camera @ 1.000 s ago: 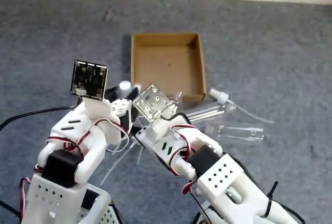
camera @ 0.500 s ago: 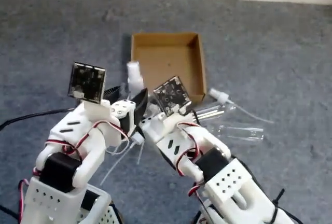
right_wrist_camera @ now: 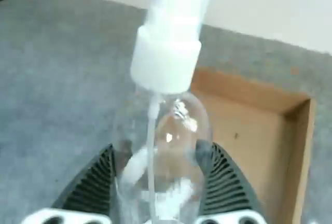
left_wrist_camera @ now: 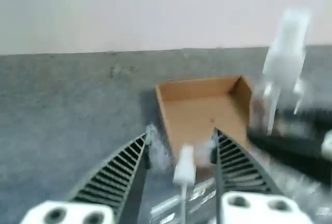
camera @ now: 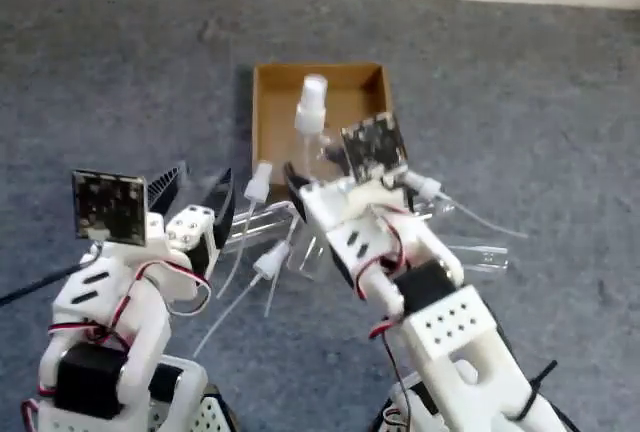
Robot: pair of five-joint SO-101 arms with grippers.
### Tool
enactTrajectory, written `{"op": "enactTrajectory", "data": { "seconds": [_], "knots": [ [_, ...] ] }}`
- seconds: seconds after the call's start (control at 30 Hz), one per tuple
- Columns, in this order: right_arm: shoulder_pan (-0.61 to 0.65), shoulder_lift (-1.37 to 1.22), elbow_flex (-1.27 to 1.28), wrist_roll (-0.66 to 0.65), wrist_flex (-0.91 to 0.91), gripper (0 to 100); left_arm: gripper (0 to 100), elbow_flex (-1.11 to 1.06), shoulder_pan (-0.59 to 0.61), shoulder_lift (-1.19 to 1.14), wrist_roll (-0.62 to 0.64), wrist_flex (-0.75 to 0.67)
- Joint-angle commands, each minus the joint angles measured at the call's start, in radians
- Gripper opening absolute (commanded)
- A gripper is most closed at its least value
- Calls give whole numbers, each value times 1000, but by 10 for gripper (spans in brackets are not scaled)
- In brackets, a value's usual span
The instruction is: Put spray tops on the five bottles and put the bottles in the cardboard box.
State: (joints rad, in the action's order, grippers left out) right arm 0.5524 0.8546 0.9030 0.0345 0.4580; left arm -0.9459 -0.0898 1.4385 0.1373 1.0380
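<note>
Fingers point(right_wrist_camera: 98, 182) of right gripper point(right_wrist_camera: 155, 190) clamped on both sides of a clear bottle point(right_wrist_camera: 171, 125), low on its body. Holds it upright, with a white spray top point(right_wrist_camera: 168, 53) seated on the neck and a thin tube running down inside. Seen from above, lifts the same bottle point(camera: 312, 147) clear of the table point(camera: 550, 102), in line with the near half of the cardboard box point(camera: 262, 117); right gripper point(camera: 303, 184) just at the box's front wall.

Left gripper point(left_wrist_camera: 181, 140) part open, nothing between its 2 ribbed fingers point(left_wrist_camera: 122, 169). Hangs above the table near the box's front left corner in the high view point(camera: 197, 184), apart from the held bottle.

Farther out: box point(left_wrist_camera: 197, 110) open-topped, flat on the grey table. Between the 2 arms, 2 loose spray tops with long tubes, 1 near the box's front wall point(camera: 258, 182), 1 closer to the arm bases point(camera: 270, 262). Beyond the right arm, a 3rd loose top point(camera: 425, 187) beside the box's front right corner, and an uncapped bottle point(camera: 470, 252) lying on its side.
</note>
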Motion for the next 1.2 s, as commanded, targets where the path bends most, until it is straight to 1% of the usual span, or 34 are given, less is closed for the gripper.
{"op": "enactTrajectory", "data": {
  "seconds": [0.0, 0.1, 0.2, 0.3, 0.4, 0.53, 0.63, 0.77, 0.87, 0.93, 1.03, 1.17],
  "knots": [
    [-31, -130, -226, 14, 4, 3, 145, -88, -13, -21, -49, -64],
    [-28, -228, -372, 15, 53, 3, 145, -153, -59, -64, -81, -158],
    [-16, -308, -503, 15, 113, 3, 147, -177, -108, -113, -100, -210],
    [15, -372, -596, 15, 170, 3, 214, -174, -122, -139, -95, -213],
    [45, -421, -654, 15, 188, 3, 279, -174, -124, -142, -94, -213],
    [56, -469, -673, 15, 188, 3, 288, -171, -122, -142, -91, -218],
    [56, -479, -673, 15, 188, 3, 288, -145, -117, -143, -21, -216],
    [84, -461, -670, 17, 222, 3, 286, -147, -85, -148, -44, -226],
    [131, -438, -671, 68, 268, 3, 285, -150, -73, -151, -43, -269],
    [156, -421, -671, 71, 286, 3, 285, -151, -73, -151, -43, -278],
    [153, -397, -671, 72, 335, 3, 284, -165, -44, -151, -44, -287],
    [119, -343, -676, 72, 418, 3, 284, -232, 4, -153, -51, -402]
  ]
}}
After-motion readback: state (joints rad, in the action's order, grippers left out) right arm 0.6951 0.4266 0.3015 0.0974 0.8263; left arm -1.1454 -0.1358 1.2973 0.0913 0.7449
